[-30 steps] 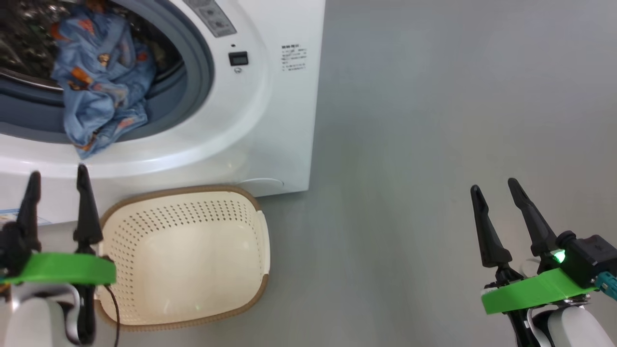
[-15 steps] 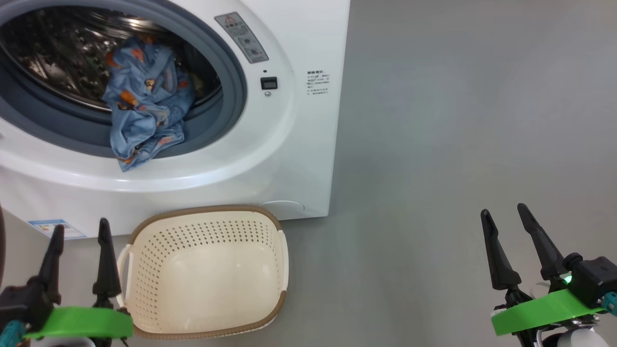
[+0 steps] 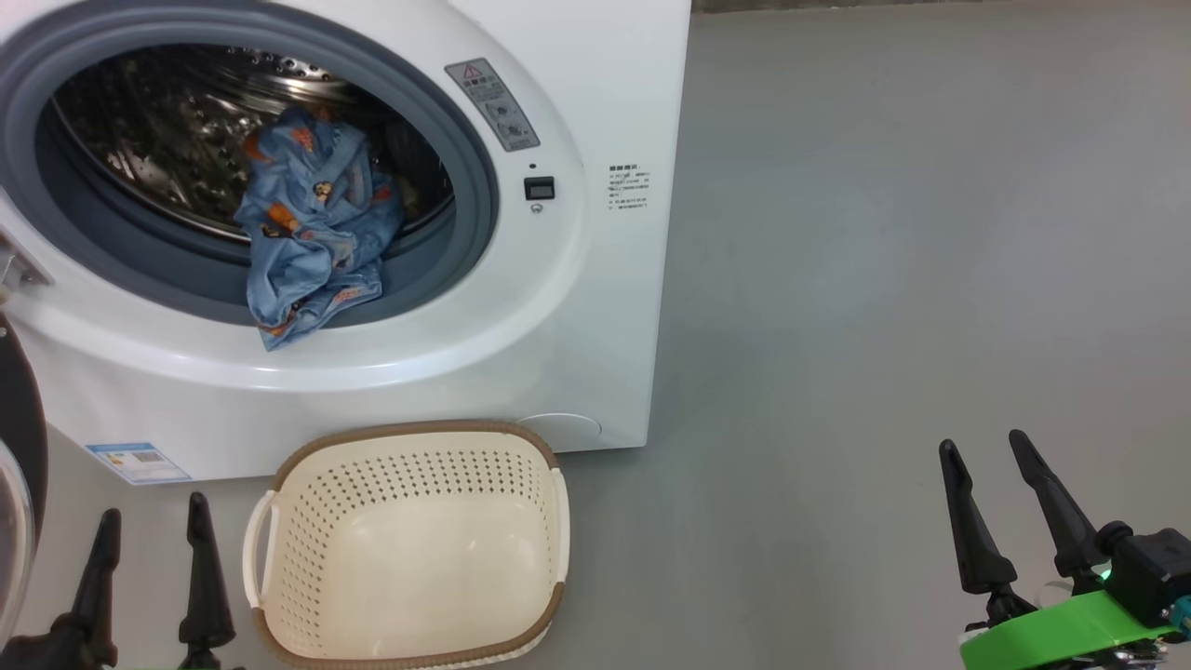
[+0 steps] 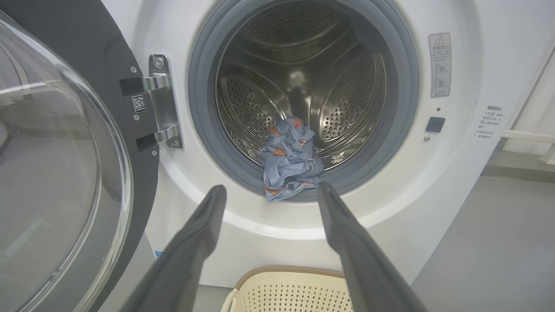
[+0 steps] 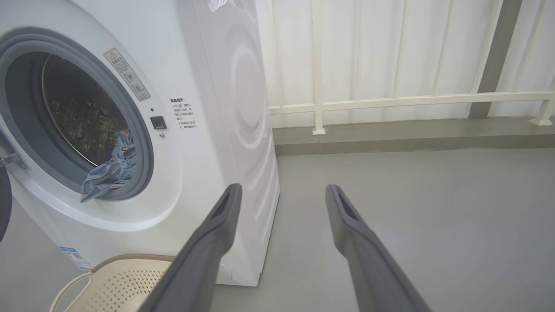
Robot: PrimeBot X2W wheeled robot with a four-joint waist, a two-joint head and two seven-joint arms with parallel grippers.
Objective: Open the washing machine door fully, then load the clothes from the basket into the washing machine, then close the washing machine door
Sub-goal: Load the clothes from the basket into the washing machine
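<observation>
One washing machine [image 3: 577, 354], one basket [image 3: 409, 430], one blue bundle of clothes [image 3: 312, 242] and two grippers, that's the whole count. The door [image 4: 65, 173] is swung wide open on the machine's left, hanging off its hinge [image 4: 162, 99]. The clothes sit right at the mouth of the drum [image 4: 303, 65], draped over the grey seal [image 3: 470, 214] with the bottom end hanging over its outer edge. The basket stands on the floor [image 3: 884, 279] right against the machine, under the opening, its bare bottom showing. The left gripper [image 3: 153, 507] is just beside the basket, fingers spread, holding nothing. The right gripper [image 3: 982, 442] is well off to the right over the floor, spread too. A white railing [image 5: 412, 99] runs behind.
</observation>
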